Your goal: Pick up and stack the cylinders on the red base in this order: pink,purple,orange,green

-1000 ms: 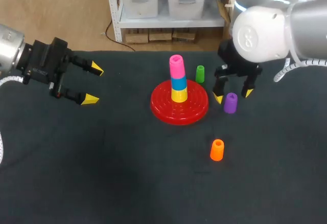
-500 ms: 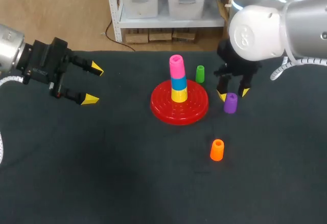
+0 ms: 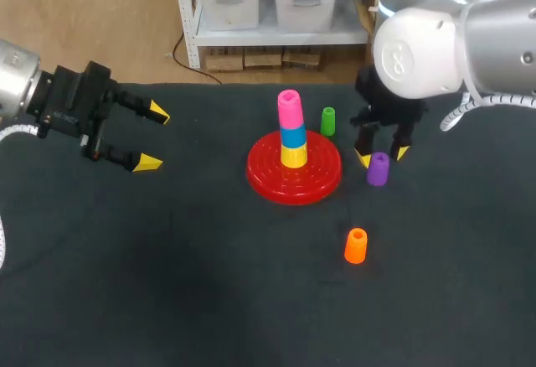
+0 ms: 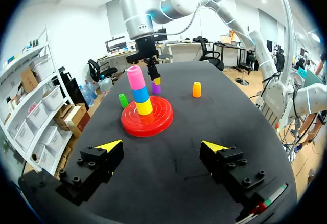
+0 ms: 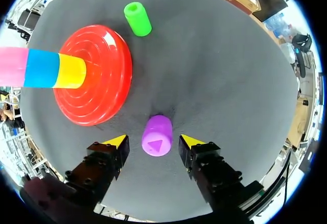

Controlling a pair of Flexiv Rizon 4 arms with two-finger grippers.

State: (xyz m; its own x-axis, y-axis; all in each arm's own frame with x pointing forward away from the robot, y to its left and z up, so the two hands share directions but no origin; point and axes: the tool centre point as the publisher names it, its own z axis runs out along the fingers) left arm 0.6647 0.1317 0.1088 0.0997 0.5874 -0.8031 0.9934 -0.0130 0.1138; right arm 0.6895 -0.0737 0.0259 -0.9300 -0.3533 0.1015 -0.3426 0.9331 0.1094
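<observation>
On the dark desk (image 3: 167, 283) the red base (image 3: 293, 170) carries a stack of 3 cylinders: yellow cylinder (image 3: 293, 156) at the bottom, blue cylinder (image 3: 292, 136) in the middle and pink cylinder (image 3: 289, 109) on top.

Seen from the head camera, the green cylinder (image 3: 327, 121) stands upright at 1 o'clock from the base, just beside its rim. The purple cylinder (image 3: 378, 168) stands upright at 3 o'clock, near the rim but apart from it. The orange cylinder (image 3: 356, 245) stands upright at 5 o'clock, farther out.

The right claw (image 3: 381, 155) hangs over the purple cylinder. In the right wrist view its 2 yellow-tipped fingers are spread apart, with the purple cylinder (image 5: 157, 136) between them and a gap on each side, so neither touches it.

The left claw (image 3: 154, 138) is at 9 o'clock from the base, well apart from it. Its fingers are wide apart with nothing between them, and they point toward the stack.
</observation>
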